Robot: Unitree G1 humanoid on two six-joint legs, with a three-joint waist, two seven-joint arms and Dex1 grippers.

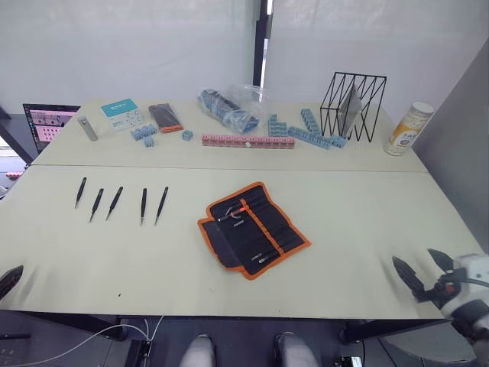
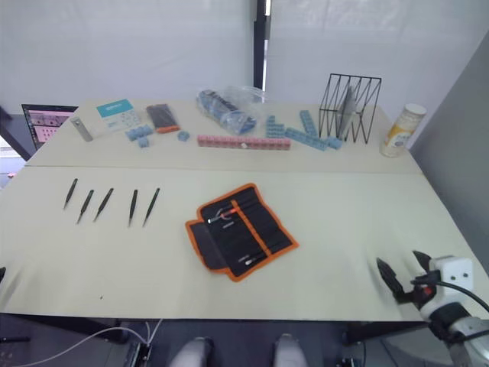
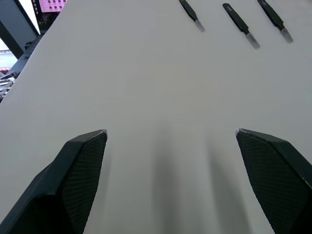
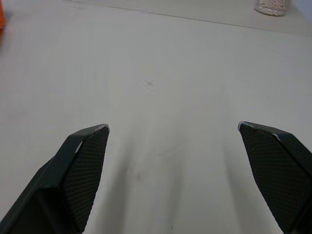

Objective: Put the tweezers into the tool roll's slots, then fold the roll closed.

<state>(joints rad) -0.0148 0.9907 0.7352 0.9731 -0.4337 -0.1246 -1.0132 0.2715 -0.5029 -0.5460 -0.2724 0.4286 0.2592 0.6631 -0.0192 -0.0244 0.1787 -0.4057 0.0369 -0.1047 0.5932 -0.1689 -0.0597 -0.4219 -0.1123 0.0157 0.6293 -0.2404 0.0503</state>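
Several slim black tweezers lie side by side on the left of the near table; three of their tips show in the left wrist view. The tool roll, black with orange edging, lies unrolled at the table's middle, and a few silver-tipped tools sit in its slots. My left gripper hovers open over bare table at the front left corner, short of the tweezers. Near the front right corner my right gripper stands open, empty, well right of the roll.
On the far table are a black wire rack, a bottle, blue blocks, a pink block row, a plastic bag, a small black-and-orange case and a laptop at the left edge.
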